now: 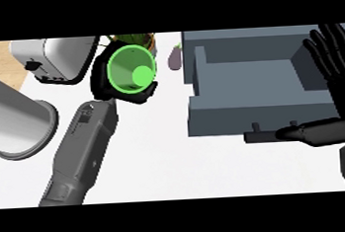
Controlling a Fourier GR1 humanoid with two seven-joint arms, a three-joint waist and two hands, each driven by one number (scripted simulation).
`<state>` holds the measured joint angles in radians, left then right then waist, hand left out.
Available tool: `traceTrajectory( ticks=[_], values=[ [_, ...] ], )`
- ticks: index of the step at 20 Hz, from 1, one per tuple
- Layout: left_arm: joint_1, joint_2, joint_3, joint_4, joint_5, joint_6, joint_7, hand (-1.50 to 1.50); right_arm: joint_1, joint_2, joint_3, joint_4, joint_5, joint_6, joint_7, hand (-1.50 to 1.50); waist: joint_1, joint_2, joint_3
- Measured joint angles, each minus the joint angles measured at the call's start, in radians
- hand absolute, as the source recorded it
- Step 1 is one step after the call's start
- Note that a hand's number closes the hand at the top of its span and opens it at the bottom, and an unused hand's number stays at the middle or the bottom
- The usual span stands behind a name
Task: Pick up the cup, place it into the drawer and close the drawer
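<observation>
We have the green cup (132,70) in our left hand (119,93), fingers curled round it, its mouth tipped up toward us, at the counter's far side beside the toaster (52,57). The open drawer (251,91) lies to its right, so the carry runs rightward. Our right hand (335,99) rests spread open at the drawer's right edge.

The cup (133,66) looked like smooth green plastic. The toaster (49,57) and cylinder (15,119) had a brushed-metal sheen. The drawer (259,106) was matt grey, the counter (178,172) smooth white, the hands (338,79) glossy black.
</observation>
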<state>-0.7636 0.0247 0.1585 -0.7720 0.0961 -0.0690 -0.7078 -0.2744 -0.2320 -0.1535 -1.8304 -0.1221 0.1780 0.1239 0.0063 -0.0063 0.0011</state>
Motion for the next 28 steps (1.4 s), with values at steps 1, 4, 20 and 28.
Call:
traceTrajectory(
  ticks=[1, 4, 20, 28],
  values=[
    [-0.027, -0.005, -0.008, -0.023, -0.001, 0.020, 0.042, 1.50, 0.006, 0.006, 0.003, -0.004, 0.004, -0.004, -0.002, -1.50, -0.001, 0.000, 0.000],
    [-0.104, -0.015, -0.039, -0.069, 0.009, 0.074, 0.155, 1.50, 0.014, 0.009, 0.003, -0.001, 0.009, -0.002, -0.019, -1.50, -0.006, 0.002, 0.000],
    [-0.517, -0.024, -0.270, 0.261, 0.133, 0.408, 0.427, 1.50, -0.020, 0.012, 0.010, 0.013, 0.002, 0.013, -0.036, -1.50, -0.071, 0.020, 0.000],
    [-0.575, -0.025, -0.396, 0.437, 0.173, 0.371, 0.488, 1.50, -0.072, 0.013, 0.024, 0.039, -0.012, 0.034, -0.051, -1.50, -0.133, 0.039, 0.001]
  ],
)
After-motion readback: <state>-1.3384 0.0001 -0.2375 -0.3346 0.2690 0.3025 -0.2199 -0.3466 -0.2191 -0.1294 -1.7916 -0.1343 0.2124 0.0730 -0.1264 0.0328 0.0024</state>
